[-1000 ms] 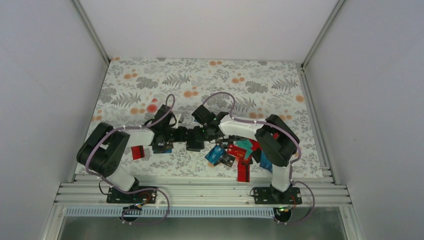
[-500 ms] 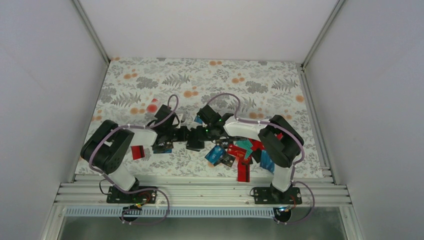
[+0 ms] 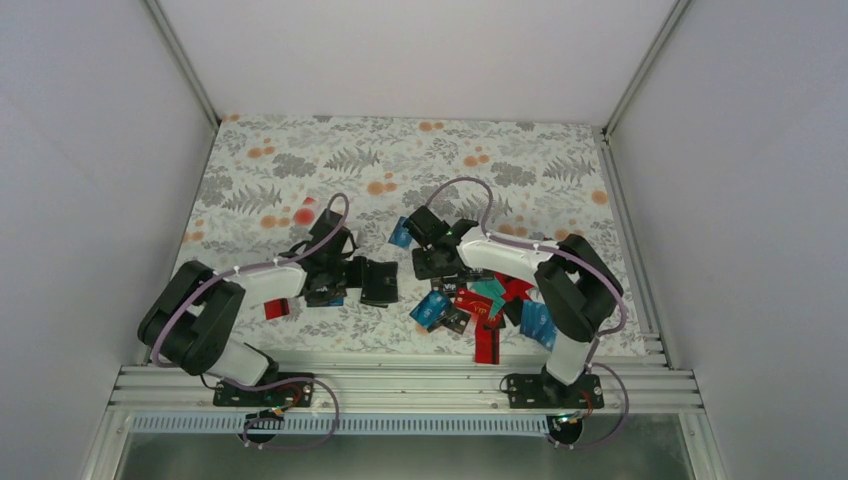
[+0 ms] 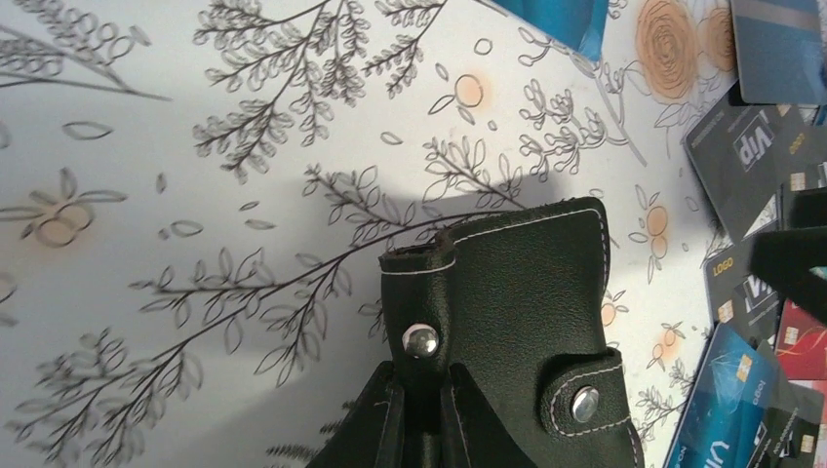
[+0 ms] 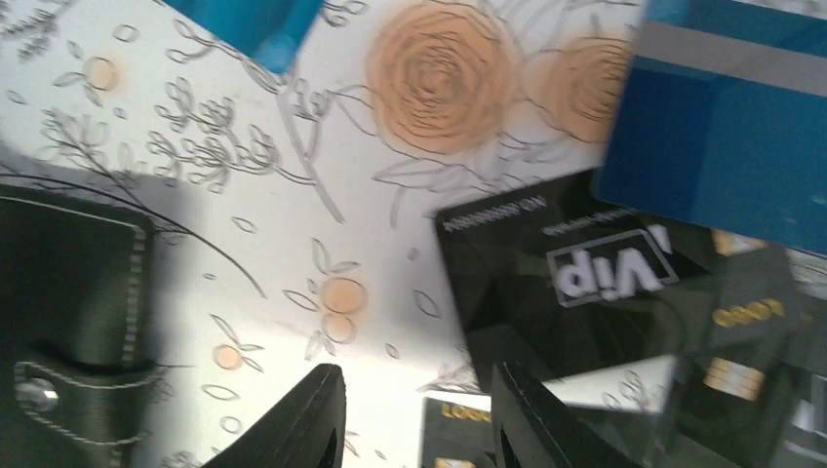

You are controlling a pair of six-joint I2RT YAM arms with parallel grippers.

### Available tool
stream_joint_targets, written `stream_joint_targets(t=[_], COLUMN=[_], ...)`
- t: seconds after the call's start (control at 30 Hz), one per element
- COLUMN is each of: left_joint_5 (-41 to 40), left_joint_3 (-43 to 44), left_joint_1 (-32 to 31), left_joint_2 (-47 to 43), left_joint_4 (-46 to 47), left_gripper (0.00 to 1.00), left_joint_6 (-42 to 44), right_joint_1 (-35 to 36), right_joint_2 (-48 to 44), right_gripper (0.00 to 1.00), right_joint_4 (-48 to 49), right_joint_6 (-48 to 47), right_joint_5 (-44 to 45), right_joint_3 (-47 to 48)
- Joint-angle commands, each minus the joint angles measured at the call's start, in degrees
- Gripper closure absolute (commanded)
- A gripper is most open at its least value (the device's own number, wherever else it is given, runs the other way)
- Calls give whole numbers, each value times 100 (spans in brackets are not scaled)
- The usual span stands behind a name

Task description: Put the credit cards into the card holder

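Draws right gripper back from holder since earlier, fingers spread, empty, by cards right of centre; pinches holder in left gripper, centre frame.

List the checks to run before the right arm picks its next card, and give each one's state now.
1. Holder held by left gripper: ok, shut on its edge.
2. Holder pocket open for a card: cannot tell; only the outside and snaps show.
3. Right gripper open and empty: ok.
4. A card within reach: ok, black Vip card lies just ahead of that gripper.
5. That card free to lift: not ok, a blue card overlaps its corner.
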Motion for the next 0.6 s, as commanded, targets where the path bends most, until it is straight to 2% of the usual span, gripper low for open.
stream_joint_targets(t=[0.0,0.07,0.17,0.23,0.37,0.57], left_joint_5=[-353,-248,-84,-29,132,175], left_joint_3=[-83,-43,31,93,165,335], left_joint_1=[25,25,27,25,19,-16], left_joint_2=[-291,-459,-674,-772,-888,-984], left_joint_4=[-747,-813,-933,-1026,-1072,-1244], left_gripper=[98,98,98,98,98,98], left_joint_6=[56,27,-62,-132,-274,-310], right_joint_1=[-7,-12,-4,22,164,289], right_joint_2=[-242,-433,-673,-676,-386,87], right_gripper=[60,60,58,58,60,64], right_joint_4=[-637,-409,281,605,910,1064], right_joint_6=[-31,-147,-132,35,349,644], right_joint_5=[611,116,-1323,-1897,-2242,-2289], right_joint_3=[248,258,195,211,307,365])
